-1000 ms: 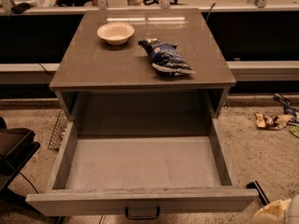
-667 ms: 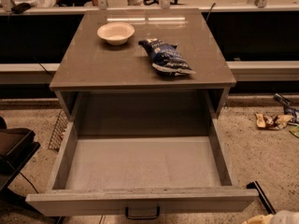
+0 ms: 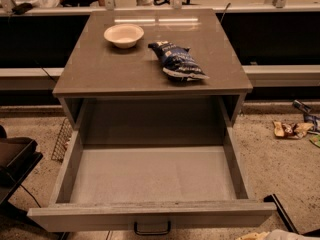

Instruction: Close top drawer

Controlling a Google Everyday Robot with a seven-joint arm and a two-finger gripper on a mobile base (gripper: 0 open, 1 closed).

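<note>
Well, hardly anything has shifted over the last second. The grey cabinet (image 3: 100,74) stands as it did, and the top drawer (image 3: 150,176) is still pulled all the way out toward me, its pale floor bare, so the closing has not begun. On the cabinet top, the chip bag (image 3: 177,61) and the bowl (image 3: 123,35) lie well apart from the drawer front. Its black handle (image 3: 152,230) sits untouched at the bottom edge. Only the gripper (image 3: 282,234) has moved: a pale sliver low in the right corner, sunk lower than before, beside the drawer's right end. Whether it is open or holding anything, I cannot tell.
</note>
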